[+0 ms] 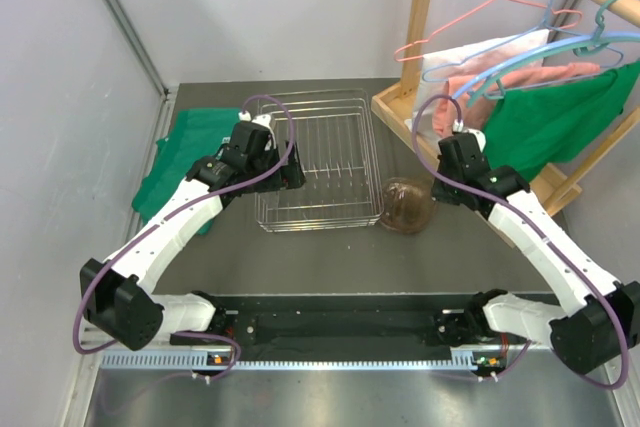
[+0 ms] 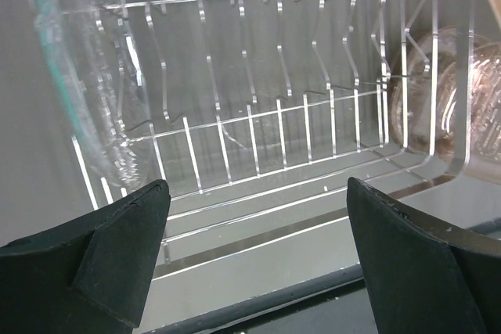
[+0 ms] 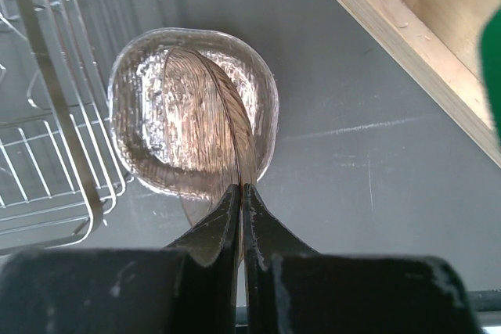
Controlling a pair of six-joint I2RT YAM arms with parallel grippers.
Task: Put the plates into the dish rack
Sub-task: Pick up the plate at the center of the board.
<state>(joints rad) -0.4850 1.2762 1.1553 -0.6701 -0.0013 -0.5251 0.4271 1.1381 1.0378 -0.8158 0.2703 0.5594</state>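
We see the right gripper [image 3: 240,189] pinched tight on the rim of a brown plate [image 3: 210,107]. The plate stands on its edge, running from 11 to 5 o'clock, above a flat plate [image 3: 141,91]. Both sit at 4 o'clock of the dish rack [image 1: 316,223]. The left gripper [image 2: 257,185] gapes wide over the rack and holds nothing.

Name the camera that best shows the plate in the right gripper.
Right wrist: the brown plate sits close up, its rim clamped in the right gripper. Top external shows it small, beside the dish rack; left wrist glimpses brown glass through the wires.
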